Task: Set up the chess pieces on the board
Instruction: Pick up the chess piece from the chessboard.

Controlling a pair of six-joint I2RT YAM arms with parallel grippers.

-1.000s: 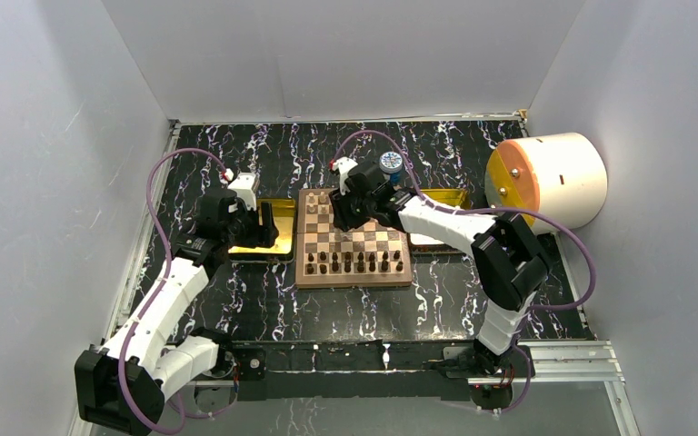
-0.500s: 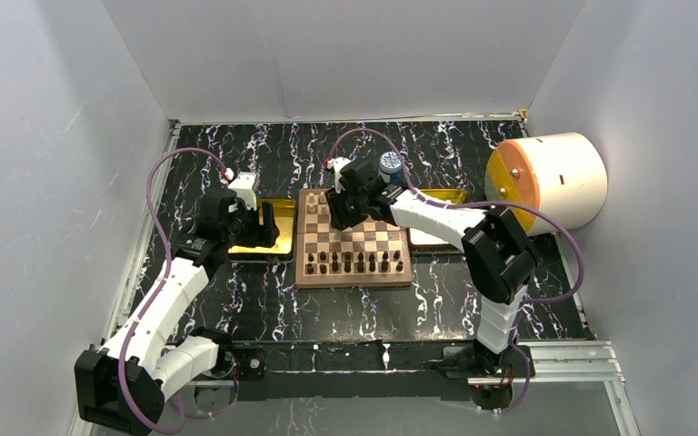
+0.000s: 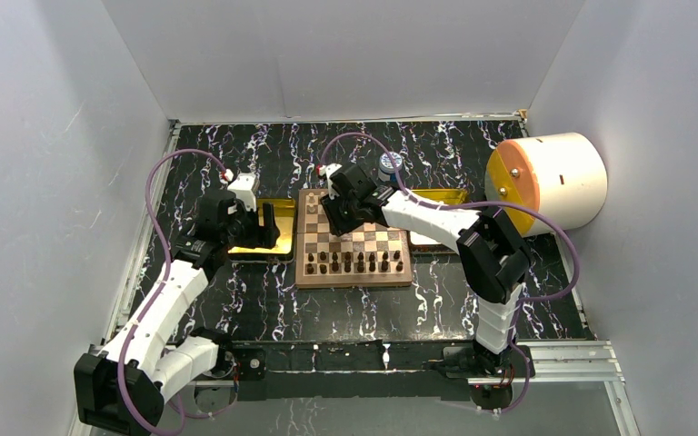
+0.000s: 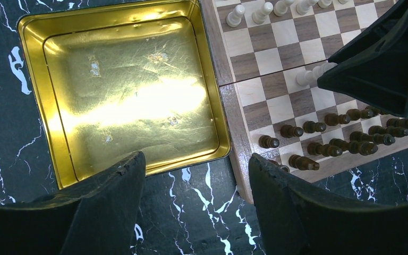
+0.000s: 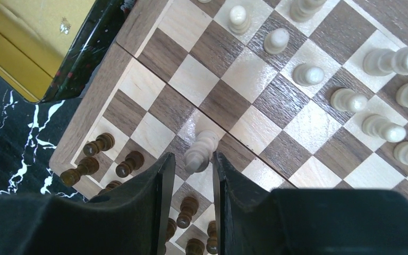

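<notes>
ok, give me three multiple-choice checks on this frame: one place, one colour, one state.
1. The cream piece between the right fingers is over:
A the gold tray
B the board's middle
C the black tabletop

2. The row of pieces on the board edge nearest the arm bases is:
A cream
B blue
C dark brown

3. The left fingers are:
A open, holding nothing
B shut on a dark piece
C shut on the tray rim

Answers:
1 B, the right wrist view shows it at the board's centre seam.
2 C, the top view shows dark pieces there.
3 A, the left wrist view shows a wide bare gap.
</notes>
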